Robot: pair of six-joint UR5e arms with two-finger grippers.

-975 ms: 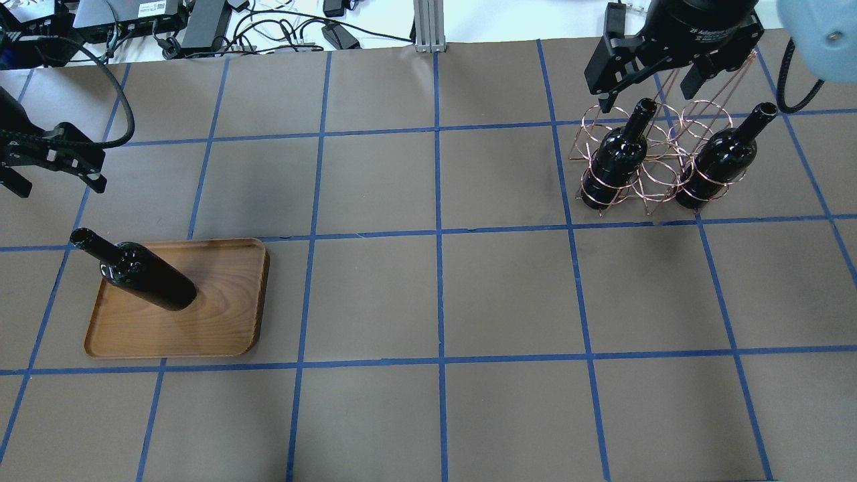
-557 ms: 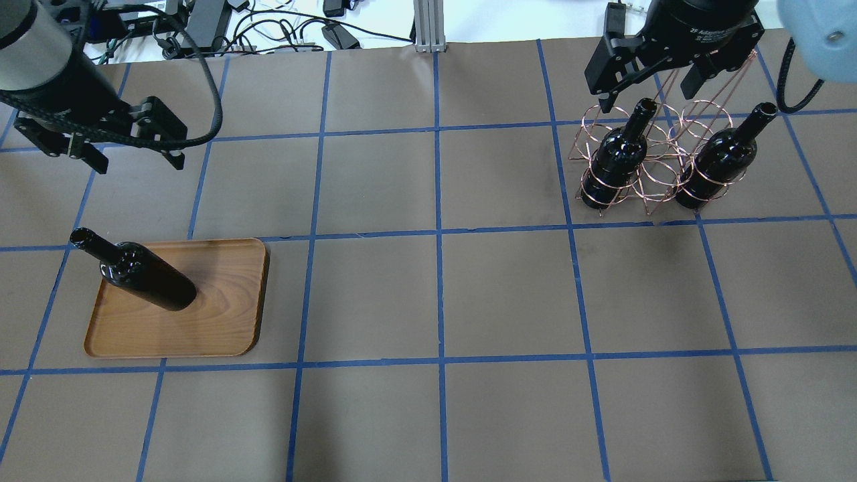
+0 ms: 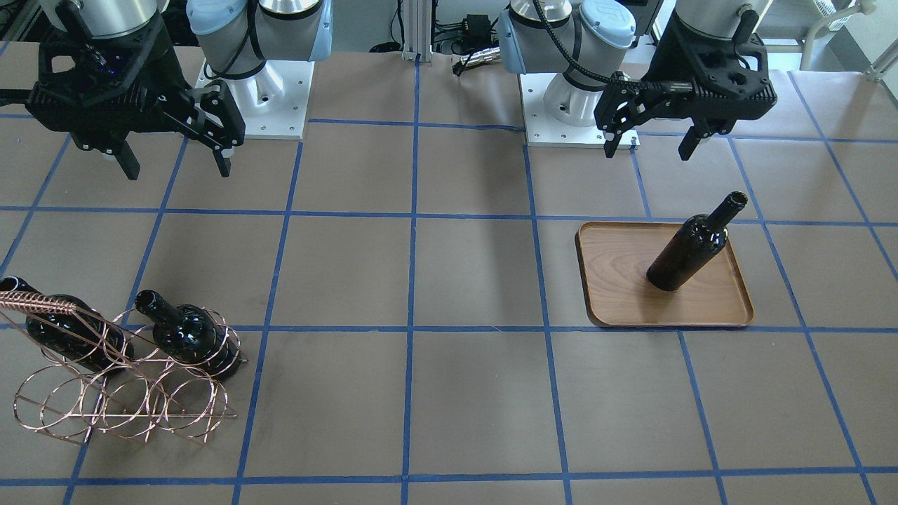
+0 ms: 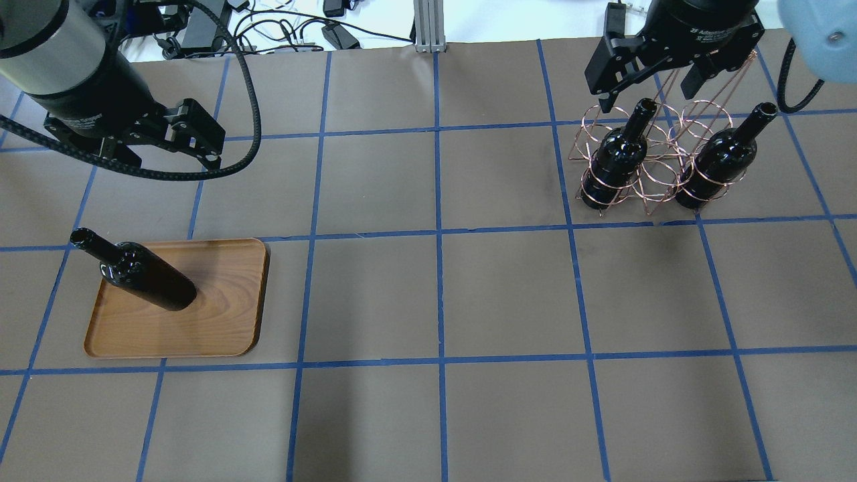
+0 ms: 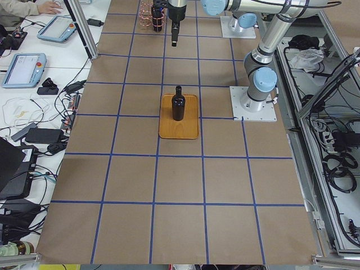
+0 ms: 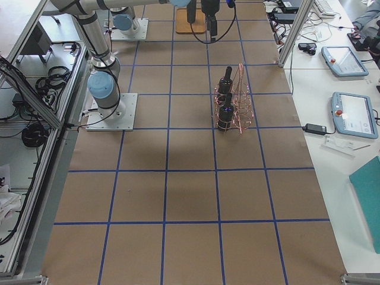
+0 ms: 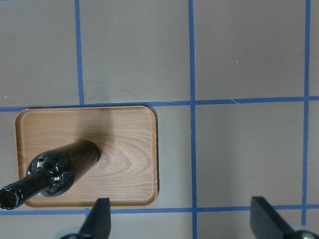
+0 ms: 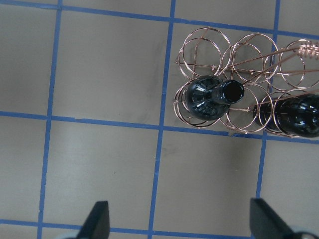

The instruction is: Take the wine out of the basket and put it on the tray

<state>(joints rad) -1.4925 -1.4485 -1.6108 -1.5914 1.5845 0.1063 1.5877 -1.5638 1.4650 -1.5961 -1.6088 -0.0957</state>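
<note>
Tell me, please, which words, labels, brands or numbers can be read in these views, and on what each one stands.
"2F Adaptive": white print on the black body of the right gripper, overhead view; the words after it are too blurred to read.
Nothing on the wine bottles: all three show bare glass, no label.
The teach pendant screens beside the table: too small to read.

Overhead, front opposed; wrist cameras face down, apparently high; left shares tray (image 7: 127, 134).
</note>
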